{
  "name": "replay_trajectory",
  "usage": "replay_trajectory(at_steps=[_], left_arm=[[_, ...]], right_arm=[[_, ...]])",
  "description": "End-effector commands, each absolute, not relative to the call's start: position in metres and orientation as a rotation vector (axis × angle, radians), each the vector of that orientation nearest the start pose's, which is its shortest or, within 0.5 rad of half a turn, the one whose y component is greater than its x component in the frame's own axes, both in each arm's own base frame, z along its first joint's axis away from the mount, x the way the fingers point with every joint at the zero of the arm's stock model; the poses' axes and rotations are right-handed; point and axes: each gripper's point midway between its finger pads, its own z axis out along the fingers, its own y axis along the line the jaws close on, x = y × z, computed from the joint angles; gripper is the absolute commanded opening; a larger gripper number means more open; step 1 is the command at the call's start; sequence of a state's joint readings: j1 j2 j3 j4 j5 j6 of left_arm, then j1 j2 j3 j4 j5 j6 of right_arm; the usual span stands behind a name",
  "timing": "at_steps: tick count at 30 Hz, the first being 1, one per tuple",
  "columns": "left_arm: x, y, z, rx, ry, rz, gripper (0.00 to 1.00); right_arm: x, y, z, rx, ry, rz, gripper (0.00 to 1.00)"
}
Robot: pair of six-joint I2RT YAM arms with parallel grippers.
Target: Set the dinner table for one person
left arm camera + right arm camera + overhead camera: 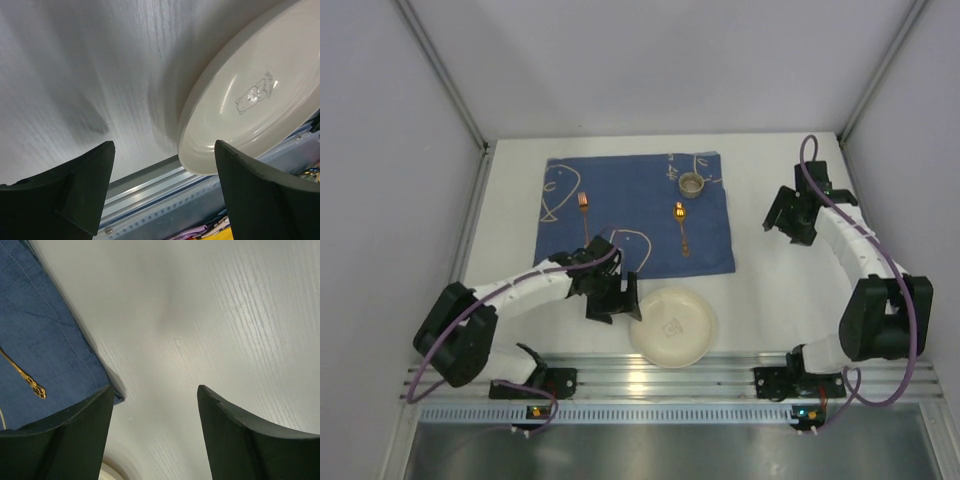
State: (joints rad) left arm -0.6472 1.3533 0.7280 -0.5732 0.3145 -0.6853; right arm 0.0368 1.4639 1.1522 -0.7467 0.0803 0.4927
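One plate [672, 326] on dinner table [760, 290], beside cloth [620, 200]

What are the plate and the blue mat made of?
The plate looks like glazed ceramic: cream, smooth, with shiny highlights, though hard plastic is possible. The blue mat looks like soft woven cloth: matte, slightly fuzzy, with a stitched hem.

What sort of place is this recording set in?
Probably a lab robot cell, not a home: plain grey panel walls, a ribbed aluminium mounting rail, and a matte white rectangular tabletop.
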Motion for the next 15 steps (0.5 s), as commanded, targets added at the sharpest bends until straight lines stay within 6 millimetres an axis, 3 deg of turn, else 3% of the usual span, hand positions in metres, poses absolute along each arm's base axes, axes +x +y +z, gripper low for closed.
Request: replay_trajectory(at_steps=[1,3,5,7,8,10,15], left_arm=[[0.164,-0.240,0.032,0.031,2.915,-0.736,0.85],[0.164,-0.253,0.027,0.072,2.900,-0.770,0.81],[0.159,-0.264,0.019,0.112,2.912,-0.803,0.70],[0.156,-0.267,0.014,0.111,2.926,-0.789,0.49],[0.154,-0.268,0.012,0.117,2.930,-0.778,0.24],[0.154,-0.269,0.013,0.106,2.930,-0.776,0.00],[0.162,-0.261,0.038,0.120,2.868,-0.727,0.00]], right_arm=[[0.325,0.010,0.140,0.592,2.497,0.088,0.68],[0.321,0.009,0.141,0.581,2.496,0.087,0.67],[0.316,-0.004,0.139,0.624,2.493,0.073,0.65],[0.312,-0.006,0.139,0.627,2.494,0.076,0.64],[0.310,-0.008,0.141,0.629,2.486,0.078,0.63],[0.307,-0.007,0.140,0.634,2.489,0.082,0.63],[0.301,-0.003,0.139,0.630,2.493,0.114,0.59]])
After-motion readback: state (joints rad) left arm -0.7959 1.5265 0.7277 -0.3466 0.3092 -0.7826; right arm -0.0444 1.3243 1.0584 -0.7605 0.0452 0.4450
